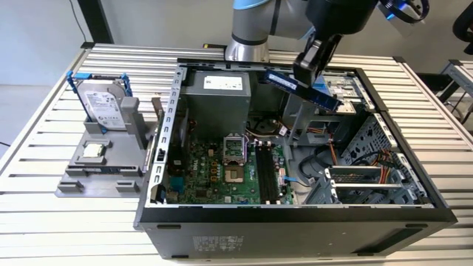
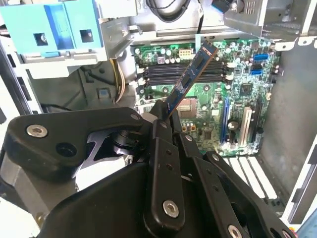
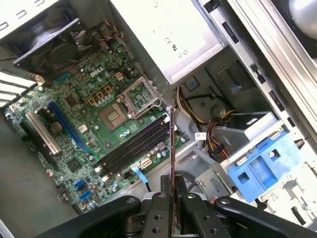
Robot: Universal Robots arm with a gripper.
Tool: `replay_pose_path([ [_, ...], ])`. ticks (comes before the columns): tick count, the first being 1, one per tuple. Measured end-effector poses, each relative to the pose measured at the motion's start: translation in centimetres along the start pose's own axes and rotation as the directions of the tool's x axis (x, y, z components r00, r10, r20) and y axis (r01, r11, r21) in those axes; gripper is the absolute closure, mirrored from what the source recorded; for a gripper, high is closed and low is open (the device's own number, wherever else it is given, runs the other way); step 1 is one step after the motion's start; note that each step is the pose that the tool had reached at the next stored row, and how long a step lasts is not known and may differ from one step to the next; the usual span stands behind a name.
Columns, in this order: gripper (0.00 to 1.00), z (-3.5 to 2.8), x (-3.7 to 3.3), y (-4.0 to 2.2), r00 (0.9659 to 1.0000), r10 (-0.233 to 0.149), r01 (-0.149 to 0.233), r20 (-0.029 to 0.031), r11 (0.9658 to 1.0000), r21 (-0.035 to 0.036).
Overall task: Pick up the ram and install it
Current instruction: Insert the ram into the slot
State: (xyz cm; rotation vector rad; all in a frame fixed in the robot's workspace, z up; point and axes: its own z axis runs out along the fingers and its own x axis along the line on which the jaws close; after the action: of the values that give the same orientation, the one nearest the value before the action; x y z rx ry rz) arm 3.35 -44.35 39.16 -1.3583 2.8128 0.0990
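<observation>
The ram [image 1: 322,97], a long thin blue strip with dark chips in a row, is held up in the air over the open computer box [image 1: 296,227], near its one o'clock corner, slanting from ten o'clock down to four o'clock.

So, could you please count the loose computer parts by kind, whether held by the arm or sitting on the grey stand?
2 rams, one clamped in the gripper above the open case, one in a holder on the grey stand
1 hard drive in a blue frame, upright on the grey stand
1 small square silver chip, lying on that stand
1 card, upright at the stand's right side
Total: 5
</observation>
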Motion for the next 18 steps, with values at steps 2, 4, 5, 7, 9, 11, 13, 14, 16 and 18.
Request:
replay_pose_path([
  [2, 1.0, 0.0, 0.01, -0.01, 0.9997, 0.024, -0.024, 0.0012, 0.9997, 0.001],
  [4, 1.0, 0.0, 0.02, -0.02, 0.9989, 0.047, -0.047, 0.0025, 0.9989, 0.002],
  [5, 1.0, 0.0, 0.03, -0.02, 0.9983, 0.059, -0.059, 0.0031, 0.9983, 0.0024],
  [7, 1.0, 0.0, 0.05, -0.03, 0.9966, 0.082, -0.082, 0.0043, 0.9966, 0.0033],
  [9, 1.0, 0.0, 0.06, -0.05, 0.9944, 0.105, -0.105, 0.0055, 0.9945, 0.0042],
  [11, 1.0, -0.01, 0.08, -0.06, 0.9917, 0.128, -0.128, 0.0068, 0.9917, 0.0051],
  [13, 1.0, -0.01, 0.09, -0.07, 0.9886, 0.15, -0.151, 0.008, 0.9886, 0.0059],
  [14, 1.0, -0.01, 0.1, -0.08, 0.9868, 0.162, -0.162, 0.0086, 0.9868, 0.0062],
  [16, 1.0, -0.01, 0.11, -0.09, 0.9829, 0.184, -0.184, 0.0099, 0.9829, 0.007],
  [18, 1.0, -0.01, 0.13, -0.1, 0.9783, 0.207, -0.207, 0.0112, 0.9783, 0.0077],
])
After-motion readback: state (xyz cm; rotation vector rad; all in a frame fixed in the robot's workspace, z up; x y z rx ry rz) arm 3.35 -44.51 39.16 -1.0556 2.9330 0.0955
